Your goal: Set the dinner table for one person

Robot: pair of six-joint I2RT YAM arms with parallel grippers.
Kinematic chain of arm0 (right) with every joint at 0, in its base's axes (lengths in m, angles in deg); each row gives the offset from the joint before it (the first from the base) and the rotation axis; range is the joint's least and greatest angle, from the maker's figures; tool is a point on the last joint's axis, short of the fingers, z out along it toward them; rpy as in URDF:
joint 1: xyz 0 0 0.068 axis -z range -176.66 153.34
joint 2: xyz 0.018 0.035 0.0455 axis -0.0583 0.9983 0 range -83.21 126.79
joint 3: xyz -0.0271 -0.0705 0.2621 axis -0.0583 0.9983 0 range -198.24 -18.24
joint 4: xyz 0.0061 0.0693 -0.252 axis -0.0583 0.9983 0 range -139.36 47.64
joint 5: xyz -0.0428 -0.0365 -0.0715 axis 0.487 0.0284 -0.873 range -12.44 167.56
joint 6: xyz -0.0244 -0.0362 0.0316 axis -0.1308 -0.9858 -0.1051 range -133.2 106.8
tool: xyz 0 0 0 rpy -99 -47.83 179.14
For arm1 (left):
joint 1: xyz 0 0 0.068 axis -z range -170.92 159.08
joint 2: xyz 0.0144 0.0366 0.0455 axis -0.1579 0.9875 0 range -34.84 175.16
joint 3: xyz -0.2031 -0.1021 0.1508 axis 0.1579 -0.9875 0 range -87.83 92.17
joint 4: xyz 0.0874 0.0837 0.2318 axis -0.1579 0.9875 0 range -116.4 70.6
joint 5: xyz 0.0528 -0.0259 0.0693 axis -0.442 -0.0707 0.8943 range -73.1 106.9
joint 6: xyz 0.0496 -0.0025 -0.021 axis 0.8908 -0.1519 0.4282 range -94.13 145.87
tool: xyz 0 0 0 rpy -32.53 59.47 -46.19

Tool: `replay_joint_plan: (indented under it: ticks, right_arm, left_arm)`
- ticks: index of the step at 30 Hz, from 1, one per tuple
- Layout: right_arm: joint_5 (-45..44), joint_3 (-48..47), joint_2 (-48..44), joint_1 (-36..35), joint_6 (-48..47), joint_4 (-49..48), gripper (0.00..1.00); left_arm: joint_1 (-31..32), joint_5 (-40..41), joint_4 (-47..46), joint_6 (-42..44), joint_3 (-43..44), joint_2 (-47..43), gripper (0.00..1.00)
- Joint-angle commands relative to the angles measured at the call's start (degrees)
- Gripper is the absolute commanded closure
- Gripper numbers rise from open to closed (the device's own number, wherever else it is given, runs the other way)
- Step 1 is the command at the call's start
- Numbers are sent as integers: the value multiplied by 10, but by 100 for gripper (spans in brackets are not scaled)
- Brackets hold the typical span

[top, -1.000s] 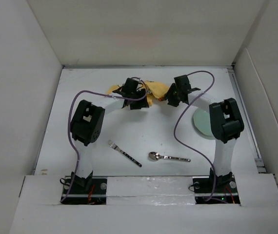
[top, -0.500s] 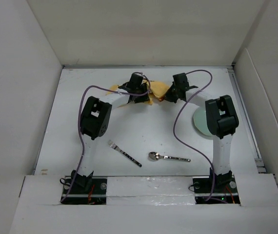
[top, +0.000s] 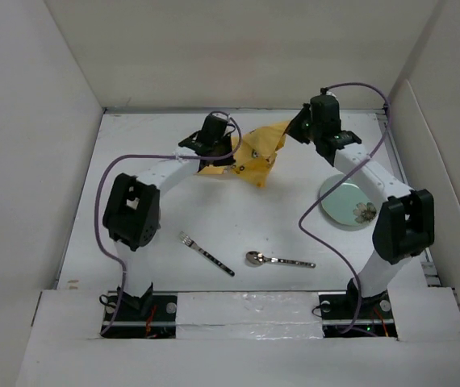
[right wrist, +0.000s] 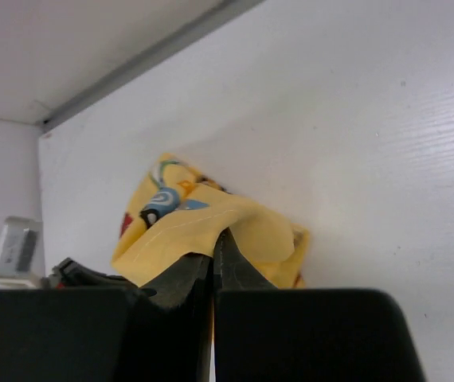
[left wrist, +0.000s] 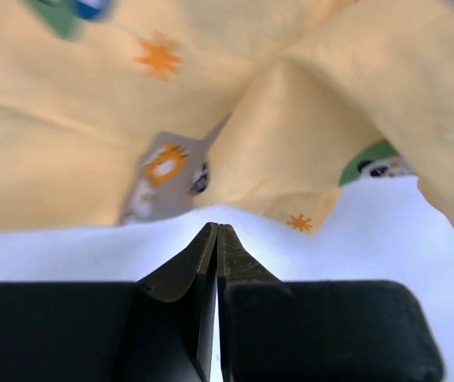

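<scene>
One large white surface (top: 214, 218) is filling the floor of the enclosure, with white panels standing on three sides and both arm bases bolted at its near edge. Toward its far edge, a yellow cloth (top: 258, 153) printed with cartoon animals is hanging stretched between the two grippers, its right corner raised off the surface.

The right gripper (right wrist: 215, 236) is pinching that corner. In the right wrist view its jaws are closed on a fold of the fabric, and the rest is bunching beyond the tips.

The left gripper (left wrist: 217, 228) is sitting at the cloth's left end. Its jaws are pressing tip to tip, and the fabric's edge is lying just past them, blurred and filling the upper frame. Whether any fabric is caught between them cannot be told. From overhead, the gripper body is covering that end of the cloth.

On the right, a pale green plate (top: 339, 211) is lying flat, its far-right edge hidden behind the right arm. Nearer the bases, a fork (top: 206, 252) and a spoon (top: 278, 260) are lying apart from each other, well away from the cloth.
</scene>
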Motion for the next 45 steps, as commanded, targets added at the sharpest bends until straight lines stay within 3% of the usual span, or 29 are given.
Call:
replay_joint_plan:
  ticks: [1,4,6,7,10,14,17,20,27,33,36,37,38,45]
  right_arm:
    - [-11,27,-55,5,-32,-2,100]
    - [-19,53,-82,5,-29,16,100]
    - [-23,79,-107,-1,-28,32,100]
    - [-25,89,-117,-1,-30,35,100]
    - [-38,124,-145,-6,-31,37,100]
    - [-43,127,-162,-6,-35,54,100]
    - [-43,104,-162,-6,-35,82,100]
    - [-31,94,-163,-6,-31,88,100]
    - [50,103,-170,34,-9,83,100]
    - [83,103,-176,61,-13,88,100]
    - [99,101,-176,74,-11,87,100]
    - [99,98,-176,80,-13,87,100]
    - [101,96,-176,85,-14,88,100]
    - [80,68,-177,107,-23,93,100]
  left_arm:
    - [0,7,-10,15,-29,-111,100]
    - [18,3,21,7,-39,-90,99]
    - [28,0,17,-4,-67,-85,83]
    - [36,-11,8,-9,-75,-85,68]
    - [74,-39,-9,-25,-97,-81,55]
    - [150,-4,-20,-30,-81,-65,51]
    - [194,77,-29,-40,-59,-39,43]
    - [215,135,-56,-47,-27,0,40]
    - [215,251,4,-48,98,117,39]
    - [215,292,-11,-44,83,131,49]
    - [215,293,-9,-25,82,139,72]
    - [215,295,-1,-24,85,139,92]
    - [215,297,5,-22,85,133,100]
    - [200,284,-16,50,-31,-61,100]
